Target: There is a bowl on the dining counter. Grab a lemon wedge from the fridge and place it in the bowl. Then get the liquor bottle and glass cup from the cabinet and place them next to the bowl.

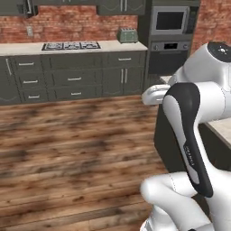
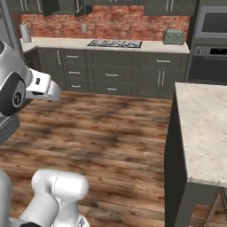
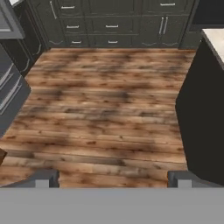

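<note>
While the claw (image 3: 113, 178) gapes, no writing is legible.

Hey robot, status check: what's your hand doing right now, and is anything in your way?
Gripper open, holding nothing, pointed at bare wood floor. Task items not picked up. Dining counter to the right; path ahead open.

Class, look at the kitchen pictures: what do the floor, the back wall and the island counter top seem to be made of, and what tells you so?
Floor: wood planks, matt, by the long boards with brown grain. Back wall: red brick, rough, by the mortar lines. Island counter top: likely stone, pale and speckled, smooth; it could be laminate.
</note>
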